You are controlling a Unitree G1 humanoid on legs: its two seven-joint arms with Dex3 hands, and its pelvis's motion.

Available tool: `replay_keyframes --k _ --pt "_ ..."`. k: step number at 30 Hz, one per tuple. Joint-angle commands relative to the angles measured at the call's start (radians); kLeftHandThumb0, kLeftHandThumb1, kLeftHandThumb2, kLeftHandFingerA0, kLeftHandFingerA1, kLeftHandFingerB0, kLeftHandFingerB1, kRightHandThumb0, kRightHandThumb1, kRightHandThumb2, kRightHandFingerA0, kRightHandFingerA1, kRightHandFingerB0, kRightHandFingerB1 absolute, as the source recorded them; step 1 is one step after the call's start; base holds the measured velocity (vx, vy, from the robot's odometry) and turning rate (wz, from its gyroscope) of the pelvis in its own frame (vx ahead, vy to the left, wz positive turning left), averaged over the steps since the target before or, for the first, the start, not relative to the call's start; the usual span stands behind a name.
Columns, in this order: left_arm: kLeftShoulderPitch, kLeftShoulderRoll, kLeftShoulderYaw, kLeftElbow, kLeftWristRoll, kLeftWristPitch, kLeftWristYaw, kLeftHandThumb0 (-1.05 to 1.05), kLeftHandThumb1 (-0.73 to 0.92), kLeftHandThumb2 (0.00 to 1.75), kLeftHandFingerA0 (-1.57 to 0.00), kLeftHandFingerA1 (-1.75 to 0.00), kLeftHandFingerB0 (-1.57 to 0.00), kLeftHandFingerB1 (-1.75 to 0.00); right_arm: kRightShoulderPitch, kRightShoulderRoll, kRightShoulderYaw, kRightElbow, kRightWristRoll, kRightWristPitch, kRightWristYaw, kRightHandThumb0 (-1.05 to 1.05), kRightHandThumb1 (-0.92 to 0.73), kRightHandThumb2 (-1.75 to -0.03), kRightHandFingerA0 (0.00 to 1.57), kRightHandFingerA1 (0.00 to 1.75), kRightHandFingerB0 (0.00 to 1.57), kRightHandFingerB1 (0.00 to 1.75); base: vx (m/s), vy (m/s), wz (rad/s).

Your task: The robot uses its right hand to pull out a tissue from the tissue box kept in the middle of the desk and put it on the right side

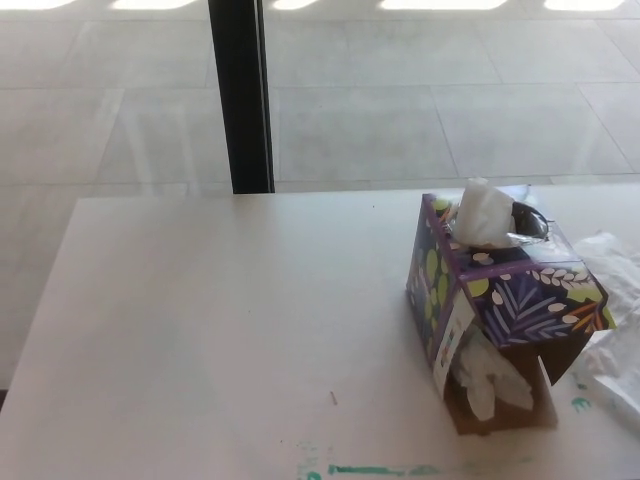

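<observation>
At right of frame I see the tissue box, a loose tissue beside it; neither hand shows.

Tissue box on desk right of centre, loose tissues just right of it

single head view, angled down over desk, medium-near

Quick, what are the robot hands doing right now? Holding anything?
Left robot hand: not in the picture.
Right robot hand: not in the picture either, so it cannot be told.
</observation>
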Motion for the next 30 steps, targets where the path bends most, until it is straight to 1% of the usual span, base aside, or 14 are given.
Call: replay_keyframes --k 1,4,6,7,8,13,15,16,20,21,23,25,28,30 --pt "0.014 0.007 0.013 0.008 -0.017 -0.024 0.007 -1.05 0.92 0.93 -0.81 -1.24 -0.51 -1.07 0.353 -0.080 -0.607 -0.151 0.280 0.172 0.073 -0.52 -0.66 -0.60 0.84 0.80 0.64 0.47 0.00 0.000 0.00" --pt "0.015 0.008 0.014 0.011 -0.018 -0.025 0.005 -1.05 0.92 0.94 -0.77 -1.25 -0.50 -1.08 0.505 0.019 -0.791 -0.095 0.318 0.109 -0.037 -0.55 -0.64 -0.59 0.88 1.00 0.73 0.54 0.00 0.000 0.00" --pt "0.013 0.009 0.021 0.013 -0.025 -0.020 0.007 -1.05 0.91 0.93 -0.77 -1.25 -0.50 -1.09 0.576 0.068 -0.855 -0.058 0.328 0.096 -0.094 -0.56 -0.67 -0.60 0.86 0.93 0.71 0.57 0.00 0.000 0.00" --pt "0.013 0.007 0.018 0.013 -0.022 -0.022 0.010 -1.05 0.79 1.28 -0.80 -1.22 -0.52 -1.04 0.594 0.091 -0.879 -0.034 0.333 0.102 -0.131 -0.57 -0.65 -0.60 0.88 0.87 0.74 0.56 0.00 0.000 0.00" --pt "0.013 0.005 0.018 0.014 -0.022 -0.021 0.011 -1.05 0.91 0.93 -0.81 -1.25 -0.50 -1.08 0.624 0.112 -0.901 0.007 0.337 0.089 -0.180 -0.56 -0.67 -0.60 0.89 0.87 0.73 0.57 0.00 0.000 0.00" --pt "0.024 0.005 0.026 0.011 -0.031 -0.025 -0.001 -1.05 0.92 0.95 -0.75 -1.26 -0.47 -1.10 0.684 0.210 -0.953 0.211 0.384 0.032 -0.397 -0.51 -0.64 -0.59 0.95 0.87 0.75 0.59 0.00 0.000 0.00" --pt "0.030 0.006 0.023 0.010 -0.027 -0.027 0.000 -1.05 0.92 0.95 -0.79 -1.27 -0.49 -1.08 0.697 0.286 -1.004 0.289 0.423 0.045 -0.506 -0.47 -0.59 -0.58 0.84 0.98 0.74 0.64 0.00 0.000 0.00" --pt "0.038 0.005 0.025 0.007 -0.030 -0.031 -0.002 -1.05 0.92 0.94 -0.79 -1.25 -0.48 -1.09 0.686 0.344 -1.050 0.358 0.488 0.002 -0.559 -0.48 -0.59 -0.61 0.78 1.46 0.58 0.63 0.00 0.000 0.00" --pt "0.035 0.001 0.030 0.014 -0.033 -0.029 0.007 -1.05 0.92 0.93 -0.76 -1.23 -0.49 -1.04 0.676 0.414 -1.086 0.373 0.497 0.010 -0.632 -0.60 -0.67 -0.64 0.86 1.53 0.54 0.60 0.00 0.000 0.00" --pt "0.036 0.002 0.029 0.014 -0.032 -0.031 0.007 -1.05 0.92 0.93 -0.76 -1.23 -0.49 -1.04 0.670 0.424 -1.091 0.388 0.499 -0.003 -0.655 -0.60 -0.67 -0.64 0.86 1.53 0.54 0.60 0.00 0.000 0.00" --pt "0.029 0.005 0.033 0.015 -0.038 -0.012 0.003 -1.05 0.92 0.92 -0.82 -1.25 -0.50 -1.07 0.637 0.471 -1.138 0.430 0.573 -0.007 -0.624 -0.68 -0.78 -0.63 0.58 0.95 0.50 0.61 0.00 0.000 0.00" --pt "0.024 0.007 0.035 0.014 -0.040 -0.003 0.003 -1.05 0.92 0.93 -0.77 -1.24 -0.48 -1.06 0.611 0.502 -1.185 0.462 0.641 -0.027 -0.579 -0.68 -0.78 -0.64 0.57 1.02 0.46 0.63 0.00 0.000 0.00" --pt "0.028 0.007 0.030 0.008 -0.034 -0.008 0.004 -1.05 0.92 0.95 -0.78 -1.25 -0.47 -1.06 0.596 0.534 -1.219 0.517 0.668 -0.015 -0.572 -0.67 -0.80 -0.63 0.60 0.86 0.44 0.56 0.00 0.000 0.00" --pt "0.026 0.009 0.032 0.013 -0.035 -0.006 0.010 -1.05 0.92 0.94 -0.79 -1.23 -0.49 -1.03 0.602 0.558 -1.215 0.503 0.642 0.073 -0.568 -0.68 -0.80 -0.64 0.62 0.99 0.39 0.55 0.00 0.000 0.00"
